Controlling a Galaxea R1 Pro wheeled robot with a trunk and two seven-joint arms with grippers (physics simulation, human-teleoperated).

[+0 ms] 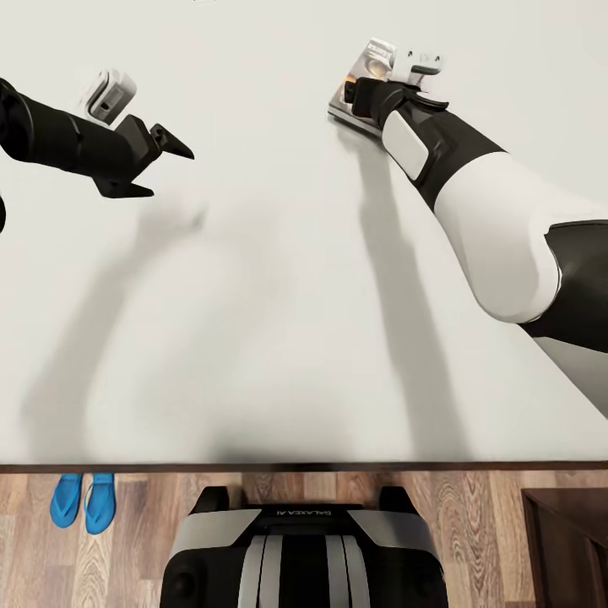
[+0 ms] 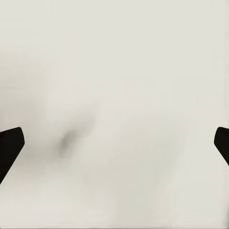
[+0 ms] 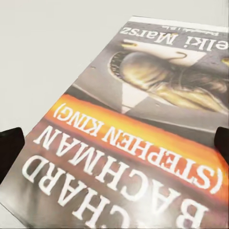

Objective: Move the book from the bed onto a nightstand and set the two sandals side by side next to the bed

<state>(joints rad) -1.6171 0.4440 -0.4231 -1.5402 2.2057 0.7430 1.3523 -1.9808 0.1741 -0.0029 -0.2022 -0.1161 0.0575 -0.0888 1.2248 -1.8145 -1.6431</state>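
The book point(image 1: 371, 66) lies flat on the white mattress of the bed point(image 1: 279, 321), far from the near edge. Up close its cover point(image 3: 143, 109) is dark grey with an orange band and white lettering. My right gripper point(image 1: 360, 91) hovers right at the book's near end; its dark fingertips point(image 3: 9, 148) stand wide apart, either side of the cover, so it is open. Over bare mattress to the left, my left gripper point(image 1: 169, 173) is open with nothing in it, its fingertips point(image 2: 9, 148) wide apart above the sheet. Two blue sandals point(image 1: 83, 502) lie side by side on the floor by the bed frame.
The bed's dark wooden rail point(image 1: 304, 466) runs across just ahead of my base point(image 1: 304, 557). A dark brown nightstand point(image 1: 566, 540) stands on the wood floor at the lower right. The sandals are to the left of my base.
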